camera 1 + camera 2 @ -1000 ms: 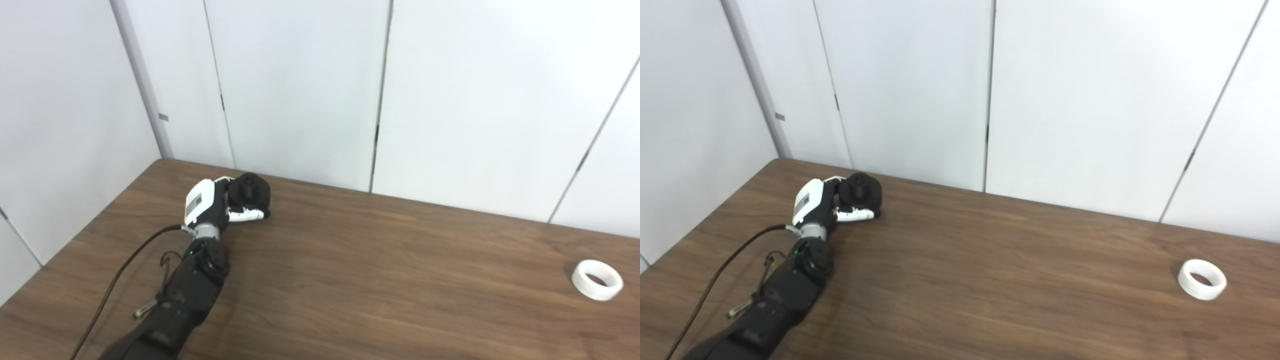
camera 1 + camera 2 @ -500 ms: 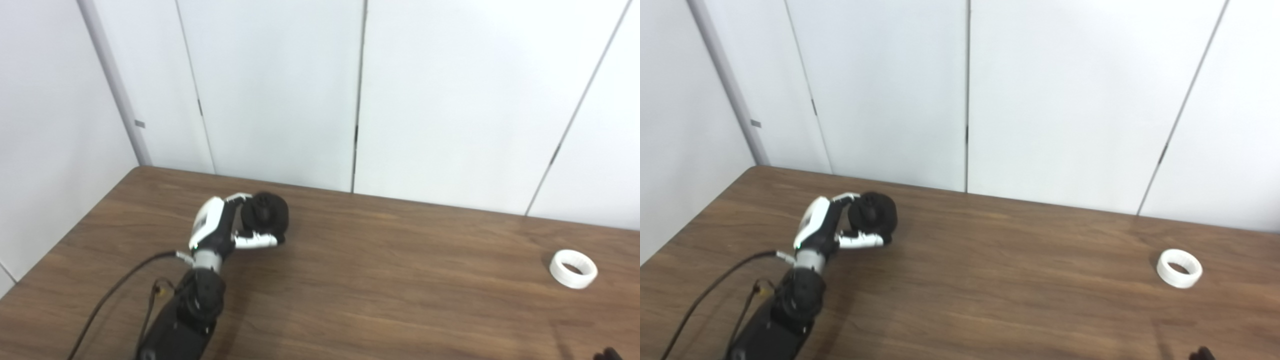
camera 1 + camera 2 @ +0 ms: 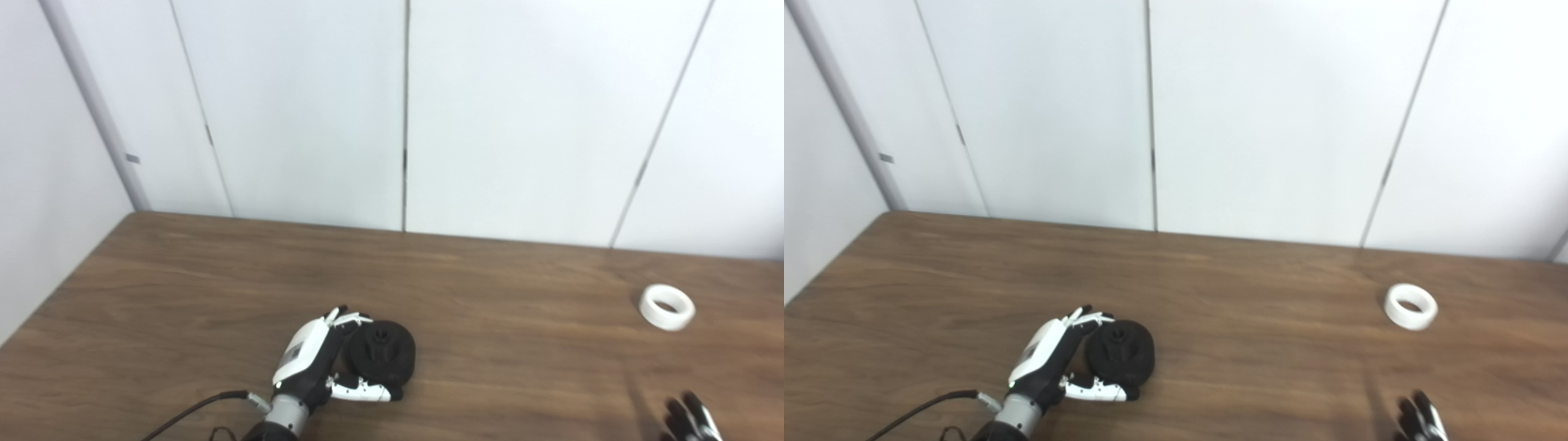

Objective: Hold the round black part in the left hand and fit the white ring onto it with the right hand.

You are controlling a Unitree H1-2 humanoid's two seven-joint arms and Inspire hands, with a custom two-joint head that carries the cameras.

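Your left hand (image 3: 318, 366) clasps black part (image 3: 381, 360), steadying it for fitting. White ring (image 3: 667, 307) sits well right of part, untouched. Right hand (image 3: 691, 422) barely in view, grip unclear.

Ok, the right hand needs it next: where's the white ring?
The white ring lies flat on the wooden table, far right, beyond the right robot hand.

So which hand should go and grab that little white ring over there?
Probably the right hand: it is free and on the same side as the white ring, while the left hand already holds the round black part.
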